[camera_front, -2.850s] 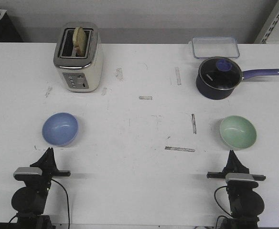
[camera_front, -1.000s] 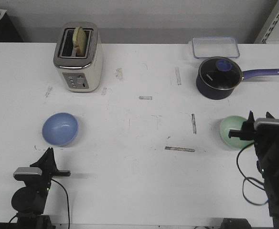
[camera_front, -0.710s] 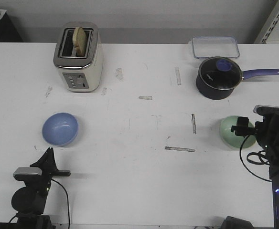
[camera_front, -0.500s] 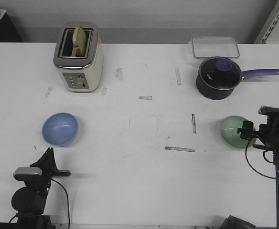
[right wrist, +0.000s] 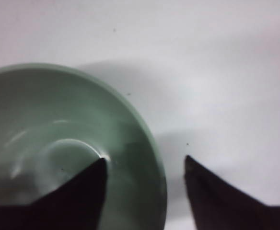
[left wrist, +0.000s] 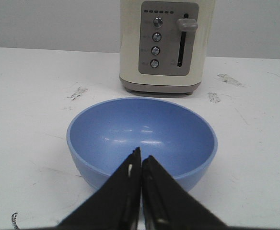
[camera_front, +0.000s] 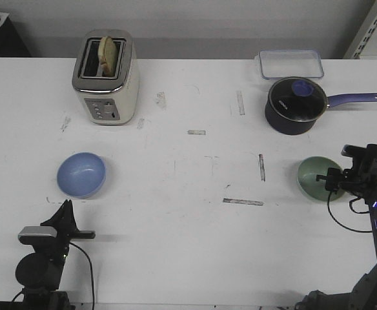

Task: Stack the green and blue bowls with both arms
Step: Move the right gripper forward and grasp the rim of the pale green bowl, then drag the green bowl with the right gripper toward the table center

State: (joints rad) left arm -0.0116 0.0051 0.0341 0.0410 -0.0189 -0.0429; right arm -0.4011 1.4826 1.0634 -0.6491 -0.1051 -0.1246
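Front view: a pale mint green round bowl (camera_front: 316, 178) sits near the right edge of the white desk (camera_front: 188, 245), about midway between far and near edges, and nothing can be seen inside it. A light periwinkle blue round bowl (camera_front: 81, 174) sits toward the left edge, well apart from the green one and holding nothing. Near the far right corner stands a dark navy saucepan with a glass lid and a long blue handle (camera_front: 295, 105), and just beyond it a clear rectangular plastic container (camera_front: 291, 64) with nothing in it. Toward the far left stands a cream and chrome toaster (camera_front: 105, 77) with a slice of bread in its slot. The black right arm's gripper (camera_front: 334, 180) reaches over the green bowl from the right edge, at the bowl's right rim. The black left arm's gripper (camera_front: 66, 208) lies low near the near left corner, pointing at the blue bowl just beyond it and clear of it.

Left wrist view: the left gripper's two pointed fingers (left wrist: 125, 191) are pressed together, their tips in front of the blue bowl's (left wrist: 141, 139) near wall. The toaster (left wrist: 165, 45) stands behind the bowl.

Right wrist view: the right gripper's fingers (right wrist: 77, 191) are spread, one over the inside of the green bowl (right wrist: 58, 143), the other outside it over the desk, with the rim between them; nothing is pinched.
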